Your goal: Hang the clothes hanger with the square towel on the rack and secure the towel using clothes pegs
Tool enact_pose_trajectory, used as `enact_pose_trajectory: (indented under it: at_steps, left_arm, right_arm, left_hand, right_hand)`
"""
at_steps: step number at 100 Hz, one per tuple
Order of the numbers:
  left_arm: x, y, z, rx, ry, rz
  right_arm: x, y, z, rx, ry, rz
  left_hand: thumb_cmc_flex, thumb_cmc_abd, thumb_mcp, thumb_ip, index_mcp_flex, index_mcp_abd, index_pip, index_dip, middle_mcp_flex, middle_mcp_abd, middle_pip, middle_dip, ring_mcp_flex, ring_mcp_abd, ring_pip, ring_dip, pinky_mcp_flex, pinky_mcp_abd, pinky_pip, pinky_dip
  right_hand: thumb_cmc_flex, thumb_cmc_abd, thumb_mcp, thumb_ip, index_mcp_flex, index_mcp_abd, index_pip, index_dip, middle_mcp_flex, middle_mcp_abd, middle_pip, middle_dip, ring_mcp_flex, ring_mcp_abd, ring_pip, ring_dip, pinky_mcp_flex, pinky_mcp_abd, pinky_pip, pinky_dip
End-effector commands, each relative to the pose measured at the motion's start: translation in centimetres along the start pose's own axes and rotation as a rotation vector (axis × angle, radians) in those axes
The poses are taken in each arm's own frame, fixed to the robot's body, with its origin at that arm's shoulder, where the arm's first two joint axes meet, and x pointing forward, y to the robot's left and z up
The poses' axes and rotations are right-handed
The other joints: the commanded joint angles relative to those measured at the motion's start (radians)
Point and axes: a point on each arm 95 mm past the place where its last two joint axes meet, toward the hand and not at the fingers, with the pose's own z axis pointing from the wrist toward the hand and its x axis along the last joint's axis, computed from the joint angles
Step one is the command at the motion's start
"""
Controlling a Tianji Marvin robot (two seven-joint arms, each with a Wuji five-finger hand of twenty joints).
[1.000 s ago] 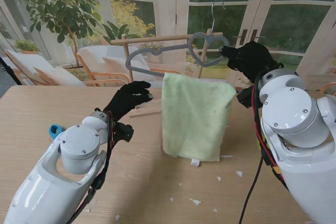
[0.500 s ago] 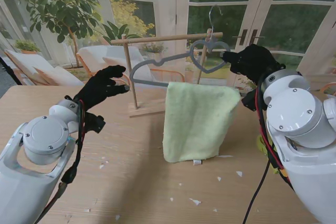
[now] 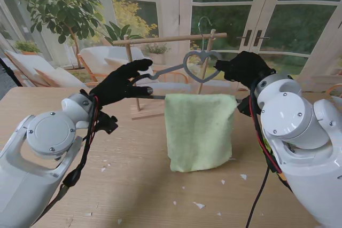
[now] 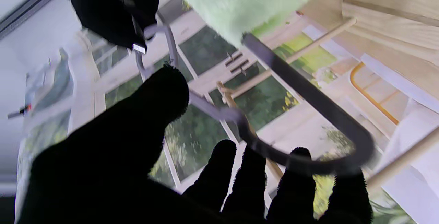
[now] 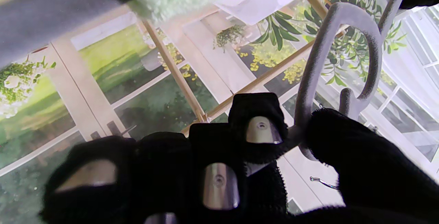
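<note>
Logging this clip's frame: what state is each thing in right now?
Clothes hanger: held up level, hook at the rack bar, seating unclear.
Square towel: draped over the hanger, no pegs visible.
Rack: upright on the table.
Left hand: at the hanger's end, grip unclear.
Right hand: gripping the hanger.

Before you, a pale wooden table (image 3: 133,185), rack base (image 3: 148,111) standing on it, white scraps (image 3: 199,205) scattered nearer to me

Stand overhead; wrist views close (shared hanger (image 3: 200,68)).
</note>
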Motion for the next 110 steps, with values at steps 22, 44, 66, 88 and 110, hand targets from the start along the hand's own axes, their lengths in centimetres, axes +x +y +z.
enact_pose_trajectory:
  at_steps: [22, 44, 66, 88, 110]
  left_arm:
    - [1.4, 2.1, 3.3, -0.074, -0.017, 0.079]
    - [2.0, 3.3, 4.6, -0.073, -0.015, 0.090]
    - [2.2, 3.8, 4.9, -0.064, -0.019, 0.097]
    - [2.6, 4.1, 5.5, -0.020, -0.028, 0.072]
    - [2.9, 4.5, 6.5, 0.050, -0.053, 0.064]
  right_arm:
    - [0.8, -0.8, 0.1, 0.037, 0.039, 0.010]
    - [0.9, -1.4, 0.4, 0.054, 0.055, 0.013]
    - [1.2, -1.6, 0.2, 0.062, 0.079, 0.005]
    - [1.7, -2.2, 0.0, 0.077, 0.108, -0.005]
    - [2.3, -2.9, -0.1, 0.092, 0.135, -0.012]
  left_hand:
    - [0.033, -0.016, 0.051, 0.020, 0.002, -0.029, 0.002, 0.004, 0.022, -0.055, 0.050, 0.030, -0.002, -0.009, 0.005, 0.010, 0.008, -0.022, -0.008, -0.013]
    - [0.074, -0.024, 0.078, 0.023, 0.084, -0.004, 0.117, 0.068, 0.151, -0.052, 0.145, 0.097, 0.078, 0.021, 0.071, 0.095, 0.062, 0.023, 0.043, 0.048]
    - [0.094, -0.016, 0.086, 0.025, 0.111, 0.017, 0.273, 0.164, 0.219, -0.046, 0.267, 0.206, 0.119, 0.045, 0.272, 0.223, 0.117, 0.056, 0.107, 0.176]
    - [0.157, -0.021, 0.012, -0.039, 0.137, -0.018, 0.781, 0.627, 0.434, -0.063, 0.597, 0.710, 0.261, 0.086, 0.784, 0.454, 0.098, 0.097, 0.795, 0.173]
    - [0.257, 0.029, -0.044, -0.044, 0.275, -0.030, 1.121, 0.903, 0.695, -0.139, 1.060, 0.810, 0.596, 0.071, 1.244, 0.589, 0.384, 0.247, 1.149, 0.320]
  right_hand:
    - [0.098, 0.099, 0.118, 0.137, 0.087, -0.095, 0.108, 0.020, 0.059, 0.024, 0.128, 0.019, -0.032, -0.106, 0.134, 0.068, 0.088, -0.197, 0.196, 1.074]
    - [0.098, 0.099, 0.117, 0.137, 0.087, -0.095, 0.108, 0.022, 0.060, 0.020, 0.126, 0.019, -0.032, -0.107, 0.134, 0.068, 0.088, -0.198, 0.196, 1.074]
    - [0.097, 0.099, 0.116, 0.138, 0.087, -0.095, 0.107, 0.023, 0.060, 0.020, 0.126, 0.020, -0.032, -0.107, 0.134, 0.067, 0.088, -0.199, 0.196, 1.073]
    - [0.096, 0.099, 0.116, 0.138, 0.087, -0.095, 0.107, 0.024, 0.060, 0.020, 0.126, 0.020, -0.031, -0.108, 0.133, 0.067, 0.088, -0.199, 0.196, 1.073]
    - [0.094, 0.100, 0.116, 0.139, 0.087, -0.099, 0.106, 0.025, 0.060, 0.020, 0.126, 0.020, -0.031, -0.110, 0.133, 0.066, 0.088, -0.203, 0.196, 1.071]
